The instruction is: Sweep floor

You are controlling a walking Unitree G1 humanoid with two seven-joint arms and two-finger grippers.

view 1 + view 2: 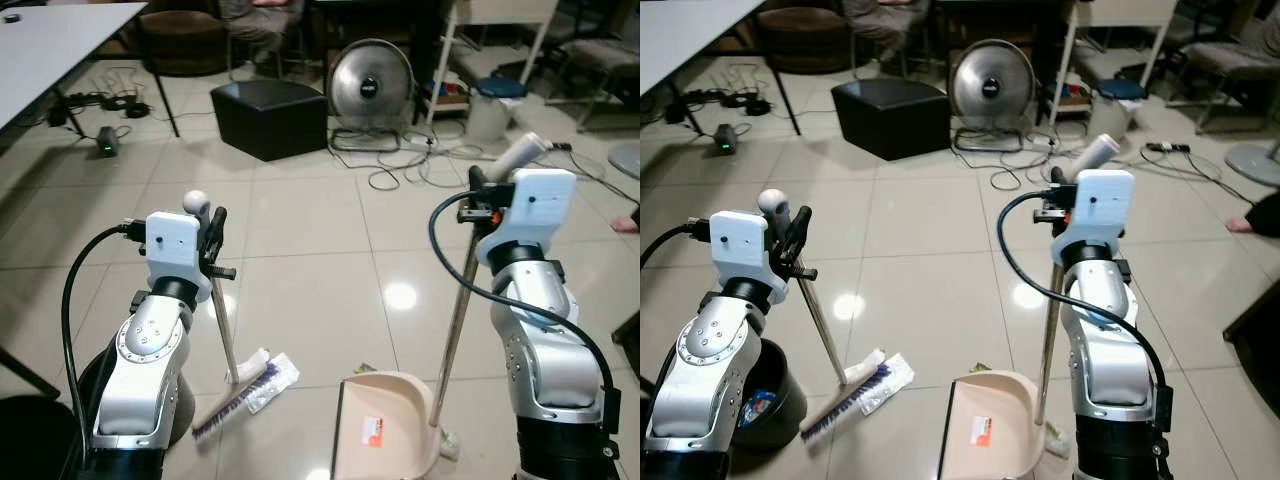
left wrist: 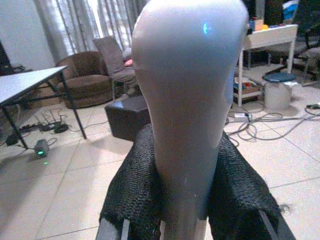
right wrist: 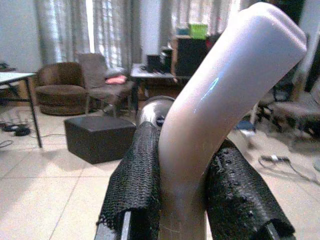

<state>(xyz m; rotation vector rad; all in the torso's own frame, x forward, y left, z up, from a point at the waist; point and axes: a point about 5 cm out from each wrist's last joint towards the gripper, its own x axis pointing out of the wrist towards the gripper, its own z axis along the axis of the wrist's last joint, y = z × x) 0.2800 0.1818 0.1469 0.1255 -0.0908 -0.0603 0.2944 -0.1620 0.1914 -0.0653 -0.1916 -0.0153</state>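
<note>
My left gripper (image 2: 182, 200) is clamped on the grey handle of the slanted broom (image 1: 222, 330), whose purple-bristled head rests on the glossy beige tiled floor (image 1: 300, 250) by a crumpled wrapper (image 1: 273, 381), while my right gripper (image 3: 182, 200) clamps the upright beige dustpan's (image 1: 385, 430) pole beside it.

Both end effectors (image 2: 184, 200) (image 3: 185, 200) apparently clamped

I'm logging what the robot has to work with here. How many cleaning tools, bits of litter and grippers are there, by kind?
Brooms: 1, broom
Dustpans: 1, dustpan
Litter: 3, wrapper, two bits by the dustpan
Grippers: 2, left gripper, right gripper
Total: 7
</note>
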